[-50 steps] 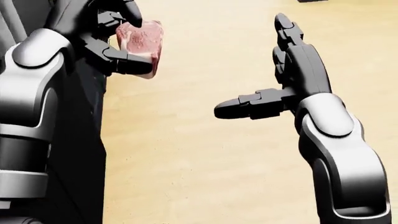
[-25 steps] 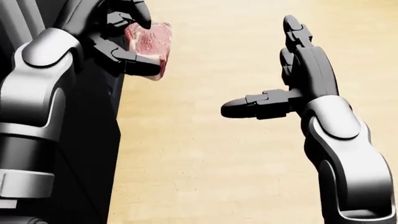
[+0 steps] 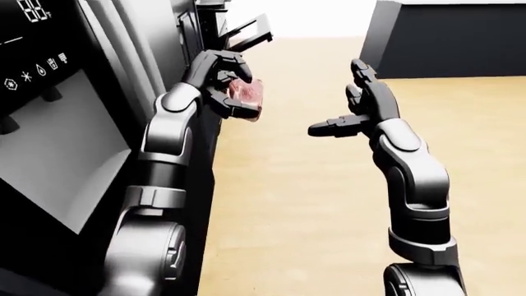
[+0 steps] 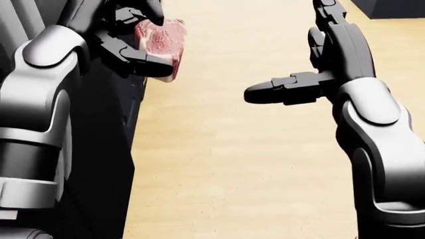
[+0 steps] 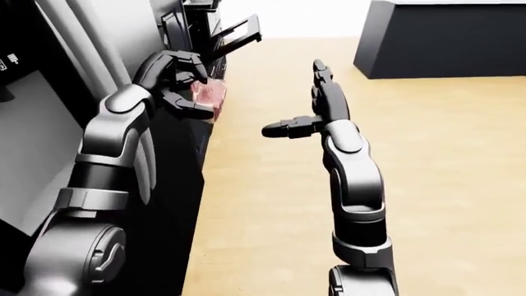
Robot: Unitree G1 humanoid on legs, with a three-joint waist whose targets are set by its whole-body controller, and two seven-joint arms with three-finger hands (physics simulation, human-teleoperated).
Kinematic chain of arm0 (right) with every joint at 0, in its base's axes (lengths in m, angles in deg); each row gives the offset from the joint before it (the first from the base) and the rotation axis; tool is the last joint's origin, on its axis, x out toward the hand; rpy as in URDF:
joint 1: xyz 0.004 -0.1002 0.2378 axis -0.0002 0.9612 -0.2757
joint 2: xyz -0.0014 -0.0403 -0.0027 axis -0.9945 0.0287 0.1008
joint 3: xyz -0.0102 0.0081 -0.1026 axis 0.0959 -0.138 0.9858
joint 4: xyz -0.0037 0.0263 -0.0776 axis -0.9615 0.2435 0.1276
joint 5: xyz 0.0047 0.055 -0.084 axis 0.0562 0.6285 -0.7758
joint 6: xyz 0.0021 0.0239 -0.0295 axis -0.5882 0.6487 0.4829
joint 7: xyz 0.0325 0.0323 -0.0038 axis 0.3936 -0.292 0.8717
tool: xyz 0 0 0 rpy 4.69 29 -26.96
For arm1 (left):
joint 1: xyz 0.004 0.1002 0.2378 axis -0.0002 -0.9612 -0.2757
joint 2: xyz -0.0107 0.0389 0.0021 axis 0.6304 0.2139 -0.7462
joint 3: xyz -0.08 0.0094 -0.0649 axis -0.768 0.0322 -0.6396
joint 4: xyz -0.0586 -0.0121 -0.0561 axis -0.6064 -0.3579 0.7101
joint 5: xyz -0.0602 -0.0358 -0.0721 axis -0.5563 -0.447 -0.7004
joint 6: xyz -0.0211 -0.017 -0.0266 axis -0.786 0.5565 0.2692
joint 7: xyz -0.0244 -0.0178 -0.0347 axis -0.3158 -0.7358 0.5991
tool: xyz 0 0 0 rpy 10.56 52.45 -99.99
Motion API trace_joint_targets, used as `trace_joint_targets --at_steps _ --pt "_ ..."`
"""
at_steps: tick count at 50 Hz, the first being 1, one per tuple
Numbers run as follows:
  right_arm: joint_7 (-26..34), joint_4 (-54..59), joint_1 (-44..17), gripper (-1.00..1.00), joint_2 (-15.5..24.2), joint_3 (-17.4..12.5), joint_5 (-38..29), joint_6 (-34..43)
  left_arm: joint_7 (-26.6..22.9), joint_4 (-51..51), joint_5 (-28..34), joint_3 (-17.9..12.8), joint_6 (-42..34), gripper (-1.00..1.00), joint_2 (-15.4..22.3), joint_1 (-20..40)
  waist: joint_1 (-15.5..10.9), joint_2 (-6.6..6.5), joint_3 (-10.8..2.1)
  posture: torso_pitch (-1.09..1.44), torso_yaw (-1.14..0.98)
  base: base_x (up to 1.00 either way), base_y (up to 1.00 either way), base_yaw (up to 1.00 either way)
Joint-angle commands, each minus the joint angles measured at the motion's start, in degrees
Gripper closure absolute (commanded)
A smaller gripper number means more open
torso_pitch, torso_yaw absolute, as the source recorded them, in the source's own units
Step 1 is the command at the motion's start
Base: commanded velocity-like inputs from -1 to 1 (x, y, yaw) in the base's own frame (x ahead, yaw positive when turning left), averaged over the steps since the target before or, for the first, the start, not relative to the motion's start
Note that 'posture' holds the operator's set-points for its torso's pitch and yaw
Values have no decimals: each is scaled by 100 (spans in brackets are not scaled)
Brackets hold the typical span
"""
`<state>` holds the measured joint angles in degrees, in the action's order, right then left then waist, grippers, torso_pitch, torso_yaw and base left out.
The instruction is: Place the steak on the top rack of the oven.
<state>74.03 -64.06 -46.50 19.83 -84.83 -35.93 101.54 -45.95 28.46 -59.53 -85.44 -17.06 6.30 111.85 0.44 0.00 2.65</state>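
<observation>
The steak (image 4: 161, 44) sits pinched in the left hand (image 4: 129, 42), dark fingers (image 4: 143, 64) wrapped over and under it, hiding part of its left edge. It is held beside the dark appliance front (image 3: 74, 142) at the views' left. The right hand (image 4: 319, 64) is spread wide and empty above the wooden floor (image 4: 232, 164). The open oven door (image 3: 251, 32) is partly hidden, its racks unseen.

Left hand (image 4: 136, 42) clenched (right hand (image 4: 312, 74) splayed)

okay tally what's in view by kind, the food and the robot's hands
Steak: 1
Hands: 2, left hand closed on the steak, right hand open and empty
Total: 3
</observation>
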Motion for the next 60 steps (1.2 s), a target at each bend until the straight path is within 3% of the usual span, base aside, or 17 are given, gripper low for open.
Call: trace_joint_targets --at_steps 1,4,5,7,15,19,20,21,24,29,32,35,42,47,49,56,60 --pt "2 -164 -172 -100 9 19 37 -188 105 263 -14 -150 205 65 121 267 -27 -17 -121 0 0 23 0 0" --pt "-7 -149 -151 -100 -6 29 54 -225 105 312 -16 -147 172 66 121 250 21 -485 -257 0 0 26 0 0" --pt "-7 -127 -175 -100 0 24 62 -229 107 325 -16 -147 160 65 120 249 -47 -286 -178 0 0 27 0 0" --pt "-4 -89 -307 -100 51 4 84 -157 107 338 -19 -148 163 65 120 239 -36 -387 -158 0 0 28 0 0" --pt "-3 -178 -594 -100 168 -1 112 175 96 395 -27 -159 94 65 146 267 -131 14 -158 0 0 28 0 0" --pt "41 -266 -711 -100 185 40 110 370 106 350 -34 -157 127 66 130 271 -172 584 -297 0 0 28 0 0" --pt "54 -278 -738 -100 200 40 103 416 110 323 -35 -159 131 66 134 299 -128 303 -231 0 0 27 0 0" --pt "75 -270 -768 -100 222 36 91 430 128 320 -31 -162 119 66 141 335 -153 428 -207 0 0 27 0 0" --pt "105 -282 -841 -100 269 -3 82 505 195 418 7 -143 -32 66 146 395 -98 324 -242 0 0 28 0 0" --pt "139 -248 -1040 -100 340 -42 104 633 198 859 26 -115 -532 63 134 499 -35 25 -152 0 0 28 0 0" --pt "123 -257 -1112 -100 362 -51 113 677 163 1091 25 -112 -728 63 134 472 25 -347 -232 0 0 28 0 0" --pt "104 -280 -1193 -100 366 -41 129 772 175 1229 41 -129 -845 64 153 458 18 -429 -187 0 0 28 0 0" --pt "133 -205 -1371 -100 418 -36 134 836 191 1299 14 -163 -931 65 196 513 -99 -94 -164 0 0 28 0 0" --pt "152 -250 -1416 -100 456 -41 131 919 195 1361 -6 -160 -967 65 190 489 -196 413 -317 0 0 28 0 0" --pt "149 -277 -1402 -100 449 -39 130 927 199 1361 -5 -155 -963 65 188 477 -167 449 -158 0 0 28 0 0" --pt "165 -325 -1385 -100 438 -15 121 957 226 1424 -25 -177 -1009 66 198 486 -57 106 -138 0 0 28 0 0" --pt "171 -263 -1430 -100 422 -7 106 920 250 1328 -39 -172 -945 66 200 541 26 -307 -206 0 0 28 0 0"
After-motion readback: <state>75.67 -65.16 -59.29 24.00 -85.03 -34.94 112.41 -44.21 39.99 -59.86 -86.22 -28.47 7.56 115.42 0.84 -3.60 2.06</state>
